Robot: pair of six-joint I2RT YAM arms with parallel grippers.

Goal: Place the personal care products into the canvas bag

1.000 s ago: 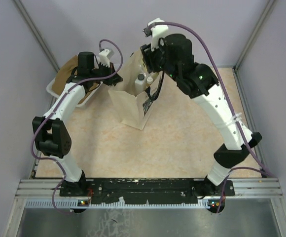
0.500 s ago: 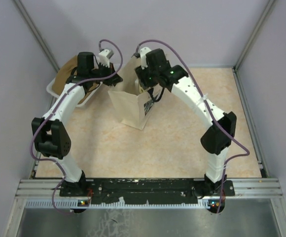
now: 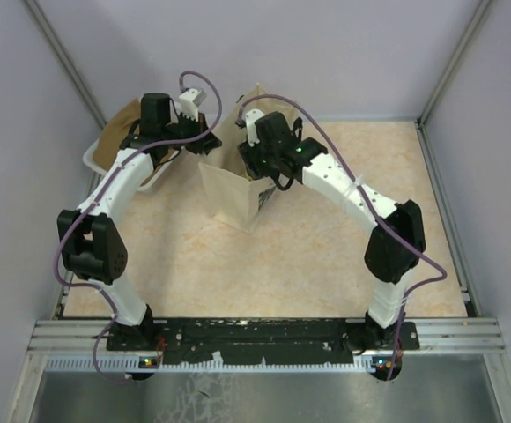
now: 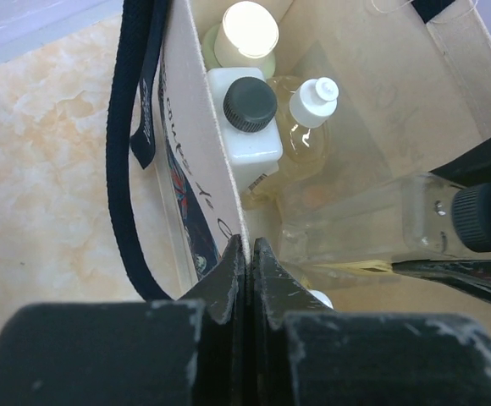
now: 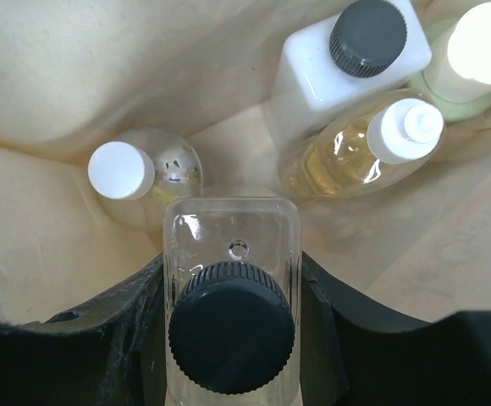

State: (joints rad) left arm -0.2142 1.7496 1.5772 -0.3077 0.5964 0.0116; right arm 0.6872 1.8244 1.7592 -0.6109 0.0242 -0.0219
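Right wrist | right jaws clamped on slim clear bottle [image 5: 231, 288] | left jaws pinching canvas bag [image 4: 190, 182] rim

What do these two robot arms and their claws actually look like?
Both the left arm and the right arm have white tubular links between chunky black joints, with purple cables looping alongside. A small green light glows on the right one. The left claw has matte black, wedge-shaped fingers.
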